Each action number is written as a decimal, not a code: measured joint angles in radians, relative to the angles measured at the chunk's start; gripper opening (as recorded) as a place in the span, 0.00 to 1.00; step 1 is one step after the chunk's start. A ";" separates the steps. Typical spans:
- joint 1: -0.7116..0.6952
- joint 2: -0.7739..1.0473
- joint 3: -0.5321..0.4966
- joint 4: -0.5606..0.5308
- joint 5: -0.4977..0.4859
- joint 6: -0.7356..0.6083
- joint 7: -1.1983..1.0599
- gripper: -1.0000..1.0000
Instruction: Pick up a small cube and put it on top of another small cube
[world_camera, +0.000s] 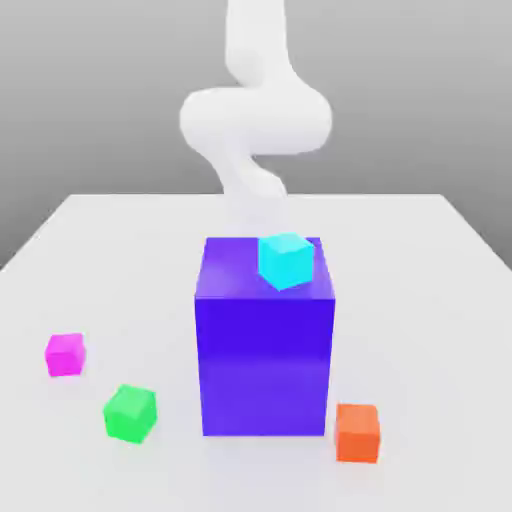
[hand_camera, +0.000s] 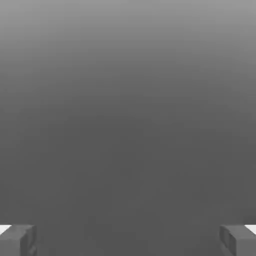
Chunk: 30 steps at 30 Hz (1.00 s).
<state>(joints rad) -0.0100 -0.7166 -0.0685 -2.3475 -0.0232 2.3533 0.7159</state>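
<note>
The pink cube (world_camera: 65, 354) sits on the white table (world_camera: 440, 260) at the near left of the exterior view, well apart from the big blue block (world_camera: 265, 350) at the centre. The arm (world_camera: 255, 120) rises behind the block, at the far side, so the cube lies toward the near left from it, off to the left side of the block. In the hand view the gripper (hand_camera: 128, 240) has its two fingertips (hand_camera: 17, 240) spread wide, nothing between them, with plain grey ahead. A cyan cube (world_camera: 286, 261) rests on the block's top toward the right; a green cube (world_camera: 130, 413) lies near the pink one, closer to the viewer, and an orange cube (world_camera: 357, 432) sits at the block's near right corner. By my reading, the coming reach can travel straight out to the left of the block, then descend on the pink cube; being a cube, it offers no long axis to align with.
</note>
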 joint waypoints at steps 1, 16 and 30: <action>-0.004 0.037 -0.032 -0.021 -0.010 0.024 -0.038 0.50; -0.098 0.541 -0.492 -0.309 -0.001 0.351 -0.659 0.50; -0.494 1.031 -0.210 -0.362 0.593 0.638 -1.371 0.50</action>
<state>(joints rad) -0.5036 0.3142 -0.2786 -2.7098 0.5701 2.9915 -0.6547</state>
